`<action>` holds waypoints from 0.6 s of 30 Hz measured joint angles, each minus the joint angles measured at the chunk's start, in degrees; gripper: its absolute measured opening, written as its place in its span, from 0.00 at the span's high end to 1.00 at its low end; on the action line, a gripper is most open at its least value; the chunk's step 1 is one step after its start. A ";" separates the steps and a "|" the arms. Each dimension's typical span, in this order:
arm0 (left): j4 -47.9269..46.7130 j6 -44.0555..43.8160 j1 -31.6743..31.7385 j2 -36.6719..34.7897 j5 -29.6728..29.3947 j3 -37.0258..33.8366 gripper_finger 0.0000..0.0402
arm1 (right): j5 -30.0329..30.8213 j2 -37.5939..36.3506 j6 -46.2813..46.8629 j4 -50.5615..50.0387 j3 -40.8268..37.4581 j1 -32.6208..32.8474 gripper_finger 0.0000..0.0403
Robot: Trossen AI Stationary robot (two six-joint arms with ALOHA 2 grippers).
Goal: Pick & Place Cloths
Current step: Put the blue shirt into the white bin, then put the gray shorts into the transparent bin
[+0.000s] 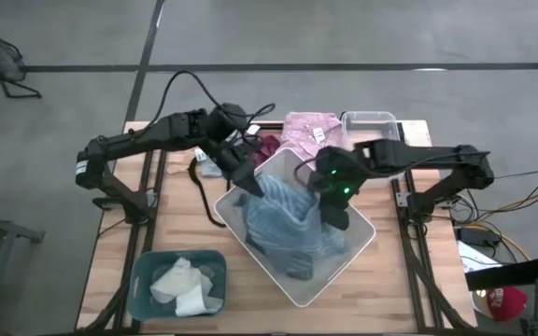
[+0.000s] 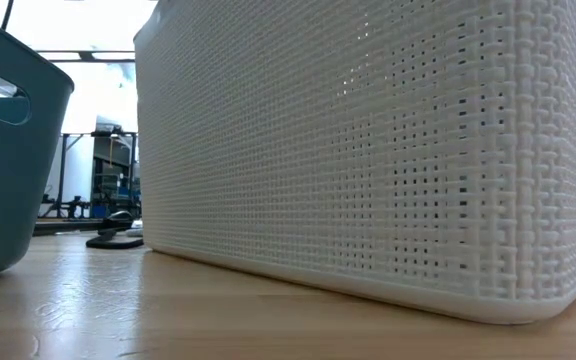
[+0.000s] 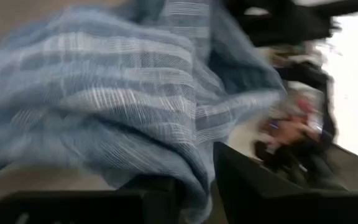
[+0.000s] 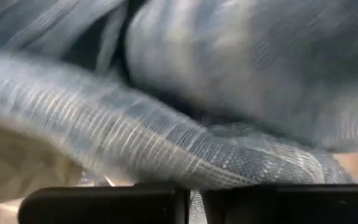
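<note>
The large blue striped cloth [image 1: 288,219] lies bunched inside a white woven basket [image 1: 362,245] at the table's middle. My left gripper [image 1: 250,180] reaches over the basket's left far rim and is partly open at the cloth [image 3: 135,106]. My right gripper [image 1: 336,213] is above the basket's right side, shut on the cloth [image 4: 229,93]. A darker part of the same cloth [image 1: 297,271] shows at the basket's near end. The pink cloth [image 1: 311,131] and the maroon cloth [image 1: 267,147] lie on the table beyond the basket. Cream-white cloths [image 1: 183,285] sit in a teal bin. My left gripper has a fold of the blue striped cloth [image 3: 194,180] between its two fingers [image 3: 241,186], slanting down from the table's left far side. The cloth bulges out ahead of the fingers; how many layers, I cannot tell. My right gripper has a bunched fold of the same cloth [image 4: 194,186] caught between its fingers [image 4: 104,202], coming from above on the basket's right side. The rest of the cloth lies heaped in the basket.
The teal bin [image 1: 148,271] stands at the near left corner. A clear plastic container [image 1: 372,121] sits at the far right. A thin black cable [image 1: 199,191] snakes left of the basket. In the low view, the basket wall [image 2: 368,150] and the bin [image 2: 8,150] fill the picture.
</note>
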 joint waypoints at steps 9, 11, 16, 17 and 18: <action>-5.98 3.10 -0.30 0.08 -9.65 -0.05 0.70 | 0.54 4.72 0.49 -4.06 0.36 0.04 0.84; -5.70 3.24 -0.39 0.10 -9.61 0.00 0.70 | 0.57 4.82 0.50 -4.06 0.93 0.02 0.78; -5.31 4.53 -0.33 -0.34 -9.77 0.00 0.70 | 1.74 4.70 0.79 -4.93 3.23 -0.60 0.63; -5.15 5.24 -0.24 -0.41 -9.79 0.00 0.70 | 2.21 4.45 0.93 -5.44 3.97 -1.00 0.61; -5.03 6.09 -0.17 -0.43 -9.94 0.00 0.70 | 2.24 4.14 0.92 -5.83 4.64 -1.41 0.58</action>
